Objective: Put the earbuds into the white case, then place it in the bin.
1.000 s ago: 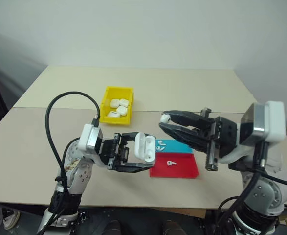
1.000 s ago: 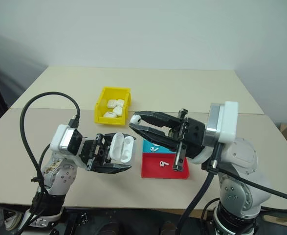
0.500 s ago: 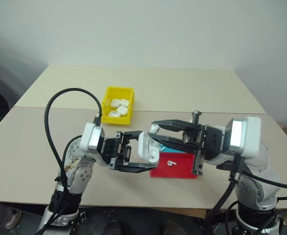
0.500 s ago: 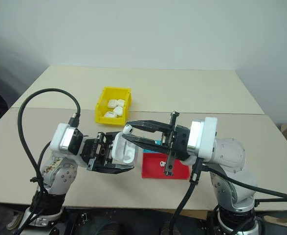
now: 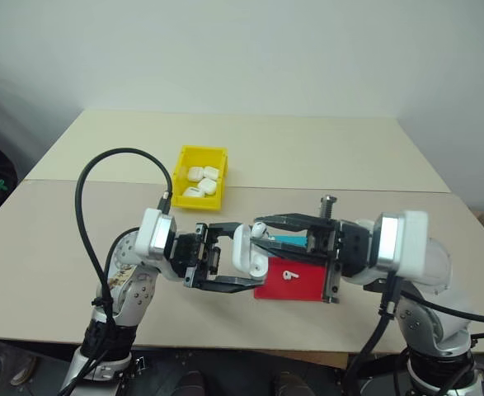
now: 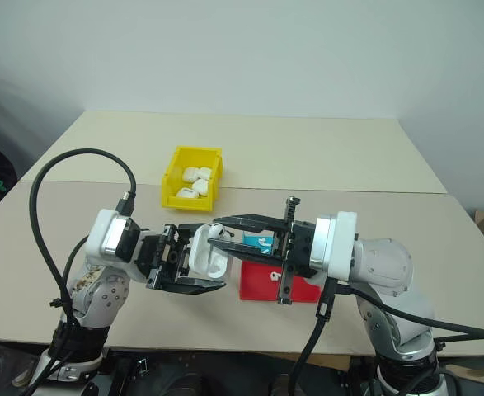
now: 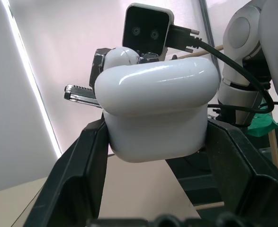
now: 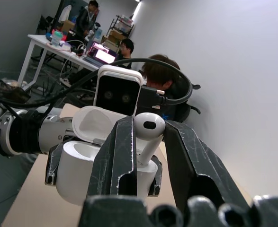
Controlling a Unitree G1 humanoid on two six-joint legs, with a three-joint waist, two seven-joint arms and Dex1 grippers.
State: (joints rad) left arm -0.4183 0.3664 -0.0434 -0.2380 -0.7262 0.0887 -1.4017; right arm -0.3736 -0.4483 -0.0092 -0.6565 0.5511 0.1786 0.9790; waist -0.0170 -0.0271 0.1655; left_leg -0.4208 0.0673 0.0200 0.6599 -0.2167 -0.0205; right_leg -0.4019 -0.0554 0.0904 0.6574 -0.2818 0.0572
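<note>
Now right gripper [image 5: 256, 228] with earbud [image 8: 149, 127] lower, at open white case [image 5: 248, 250].

Your right gripper [image 5: 256, 228] has moved to the left in the head view and come down a little. A second ago it was off to the right of the white case [image 5: 246, 250], with a clear gap between them. Now its tips sit right at the top of the open case, in the middle of the frame. The earbud [image 8: 148, 134] pinched in its fingers has come along, and its stem now points down into the case. The right arm has also swung lower in the frame, and its wrist has rolled.
</note>
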